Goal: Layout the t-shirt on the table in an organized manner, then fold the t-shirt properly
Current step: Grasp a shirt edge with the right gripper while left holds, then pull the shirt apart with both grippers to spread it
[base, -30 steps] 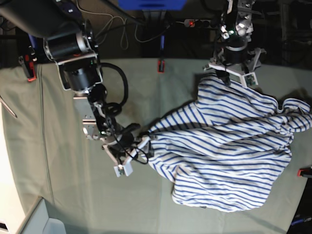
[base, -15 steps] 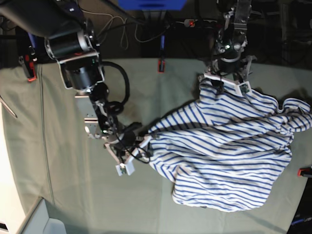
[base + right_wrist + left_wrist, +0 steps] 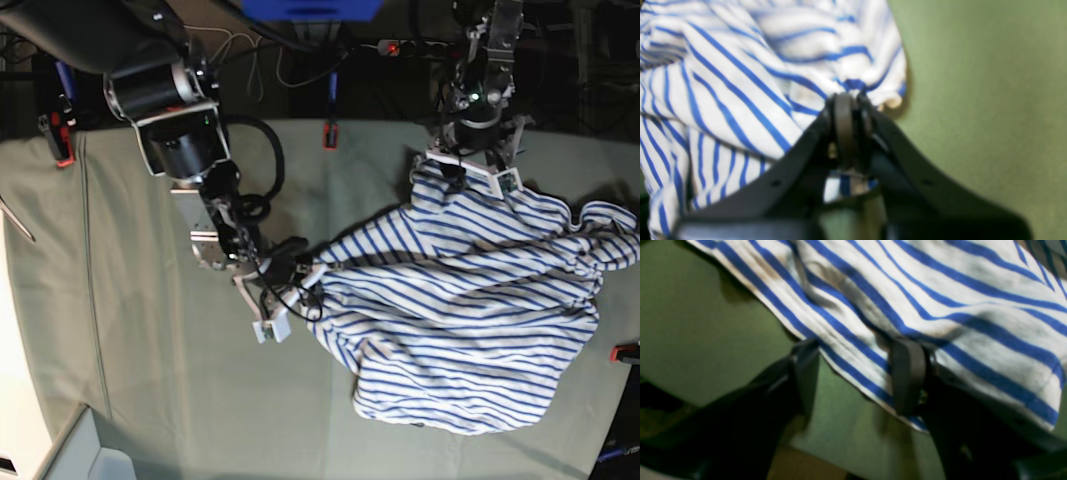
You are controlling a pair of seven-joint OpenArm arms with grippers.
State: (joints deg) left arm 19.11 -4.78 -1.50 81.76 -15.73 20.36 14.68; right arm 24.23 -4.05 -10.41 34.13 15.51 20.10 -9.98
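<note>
On the left of the base view, the right gripper (image 3: pixel 308 277) is clamped on a bunched corner of the shirt (image 3: pixel 470 320). Its wrist view shows both jaws pressed together with a gathered knot of striped cloth squeezed between them, so the hold is on several layers, not a single edge.

The shirt lies crumpled on the table (image 3: pixel 120 330), right of centre, spread in loose folds toward the right edge. It is soft, light and limp; I judge that it will sag and drape from any held point, and that pulling 1 corner will drag the rest across the table rather than lift it clean. The cloth-covered table may add friction and could wrinkle along with it.

Further right, at the far edge of the shirt, the left gripper (image 3: pixel 473 172) sits over a hem. In its wrist view the jaws stand apart, with the striped edge lying beneath them; it does not look closed on the cloth.

For spreading, the best holds seem to be single-layer hems or shoulder seams, 2 points well apart, so tension flattens the body. The bunched grip on the left probably needs trading for a cleaner edge. Neck tag not visible.
</note>
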